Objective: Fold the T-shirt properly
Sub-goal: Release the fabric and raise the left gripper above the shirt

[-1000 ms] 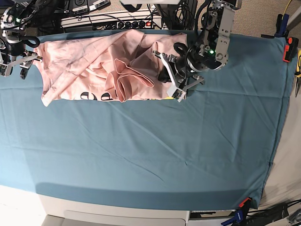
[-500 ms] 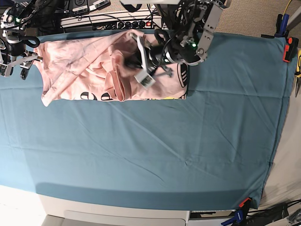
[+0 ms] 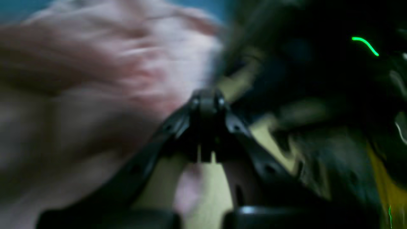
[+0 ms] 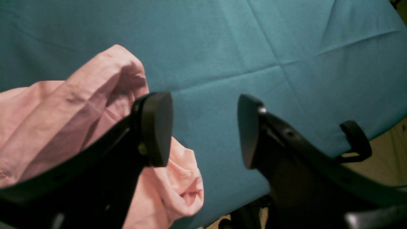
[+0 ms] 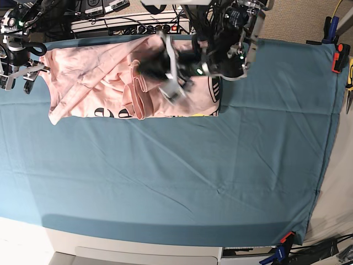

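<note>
The pale pink T-shirt (image 5: pixel 94 72) lies crumpled at the back left of the table, with black lettering and a bit of yellow along its front edge. My left gripper (image 5: pixel 167 74) hovers over the shirt's middle, blurred by motion. In the left wrist view its fingertips (image 3: pixel 206 101) meet, shut, with pink cloth (image 3: pixel 95 79) beside them; any pinched cloth is lost in the blur. My right gripper (image 5: pixel 17 77) waits at the shirt's left end, open. In the right wrist view its fingers (image 4: pixel 155 127) stand apart over the teal cloth, a pink fold (image 4: pixel 79 105) beside the left one.
The teal table cloth (image 5: pixel 176 176) covers the table and is clamped at the right edge (image 5: pixel 340 55) and the front right corner (image 5: pixel 285 238). Power strips and cables (image 5: pixel 132 25) run along the back edge. Yellow-handled pliers (image 5: pixel 349 83) lie off the right side.
My left arm has swept leftward from the shirt's right edge to over its middle, gripper shut throughout. The right arm has not moved.
</note>
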Robot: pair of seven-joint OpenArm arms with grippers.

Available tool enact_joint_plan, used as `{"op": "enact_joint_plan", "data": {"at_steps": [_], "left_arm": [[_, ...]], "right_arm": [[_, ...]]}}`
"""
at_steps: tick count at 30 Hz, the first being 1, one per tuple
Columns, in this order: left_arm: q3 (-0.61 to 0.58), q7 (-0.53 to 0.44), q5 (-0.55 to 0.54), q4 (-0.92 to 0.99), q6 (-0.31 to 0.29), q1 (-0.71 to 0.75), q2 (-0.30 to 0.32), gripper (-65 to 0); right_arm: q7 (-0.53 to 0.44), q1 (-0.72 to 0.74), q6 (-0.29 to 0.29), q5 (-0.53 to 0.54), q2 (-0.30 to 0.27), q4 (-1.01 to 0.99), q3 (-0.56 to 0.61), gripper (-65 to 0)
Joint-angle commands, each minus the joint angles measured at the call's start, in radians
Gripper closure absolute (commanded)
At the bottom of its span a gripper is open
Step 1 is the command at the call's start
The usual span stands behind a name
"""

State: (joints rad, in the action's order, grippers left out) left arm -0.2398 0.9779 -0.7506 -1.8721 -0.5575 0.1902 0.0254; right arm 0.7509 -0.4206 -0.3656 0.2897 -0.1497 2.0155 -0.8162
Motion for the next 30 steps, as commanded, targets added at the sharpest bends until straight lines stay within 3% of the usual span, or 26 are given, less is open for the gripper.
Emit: {"op": "enact_joint_plan", "data": {"at_steps": [1, 7, 13, 19, 22, 27, 30], "left_arm": [[0.014, -0.039, 0.004, -0.031, 0.027, -0.008, -0.008, 0.0], [0.057, -0.089, 0.179, -0.042, 0.143, -0.007, -0.005, 0.0], [-0.035, -0.105, 0.382, -0.041, 0.229, -0.001, -0.005, 0.0], [-0.207, -0.106, 0.479, -0.040, 0.225, 0.012, -0.006, 0.0], [-0.279, -0.088, 0.451, -0.040, 0.174, 0.012, -0.006, 0.0], [-0.348, -0.042, 0.244, -0.040, -0.038, 0.012, -0.006, 0.0], [-0.352, -0.023, 0.157, -0.040, -0.110, 0.012, -0.006, 0.0]], "right_arm": [[-0.031, 0.002, 0.003, 0.009, -0.016, 0.018, -0.008, -32.6], [-0.040, 0.003, 0.003, 0.009, -0.016, 0.018, -0.008, -32.6], [-0.044, 0.003, 0.003, 0.009, -0.016, 0.018, -0.008, -32.6], [-0.045, 0.003, 0.003, 0.009, -0.016, 0.018, -0.007, -32.6], [-0.045, 0.003, 0.003, 0.009, -0.017, 0.018, -0.004, -32.6], [-0.045, 0.003, 0.003, 0.009, -0.016, 0.018, 0.006, -32.6], [-0.045, 0.003, 0.003, 0.009, -0.017, 0.018, 0.005, -32.6]]}}
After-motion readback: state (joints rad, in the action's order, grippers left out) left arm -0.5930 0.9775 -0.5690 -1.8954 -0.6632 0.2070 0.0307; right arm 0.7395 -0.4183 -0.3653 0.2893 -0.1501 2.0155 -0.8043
